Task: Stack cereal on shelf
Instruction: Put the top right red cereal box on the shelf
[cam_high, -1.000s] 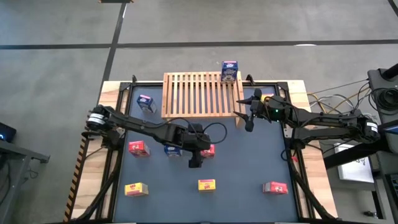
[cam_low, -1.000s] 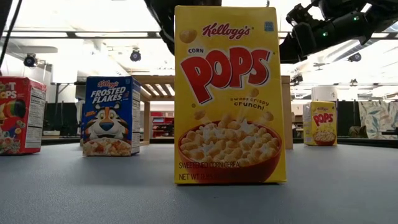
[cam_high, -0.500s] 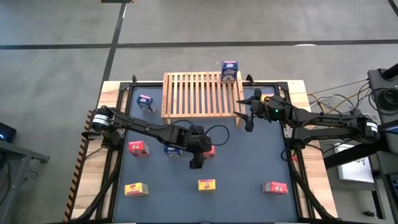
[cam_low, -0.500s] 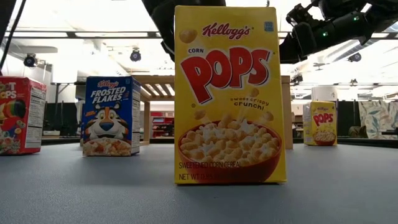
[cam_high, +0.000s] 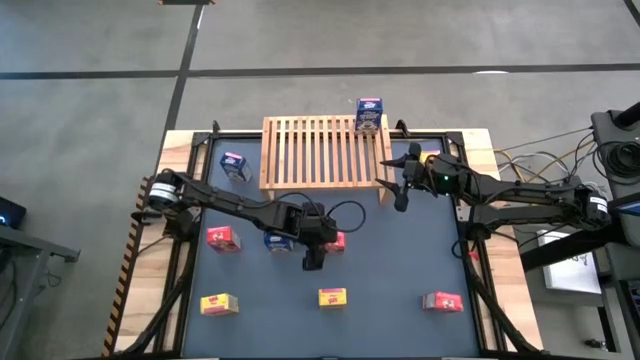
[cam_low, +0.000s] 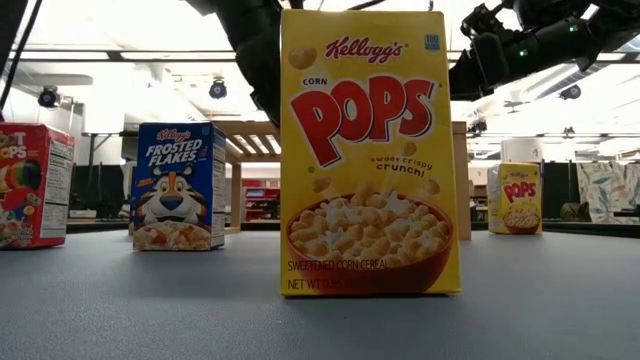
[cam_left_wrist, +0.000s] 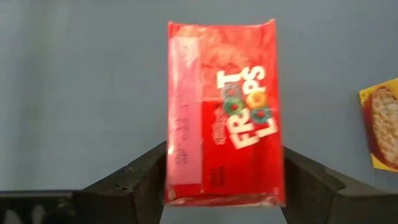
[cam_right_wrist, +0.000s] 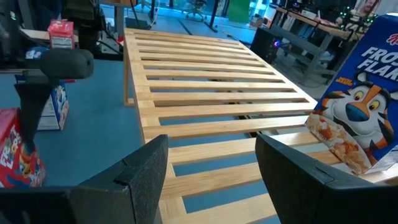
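Cereal box (cam_left_wrist: 224, 112), red, lies between left hand (cam_left_wrist: 217, 180) fingers, closing on it.

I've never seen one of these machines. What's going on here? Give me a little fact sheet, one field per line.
Setting: dark blue table mat with small cereal boxes scattered on it
Shelf: light wooden slatted rack at the far edge
On the shelf: one blue Frosted Flakes box, at its right corner
Left gripper: over mid-table, fingers either side of a red Froot Loops box
Right gripper: empty, open, beside the rack's right end
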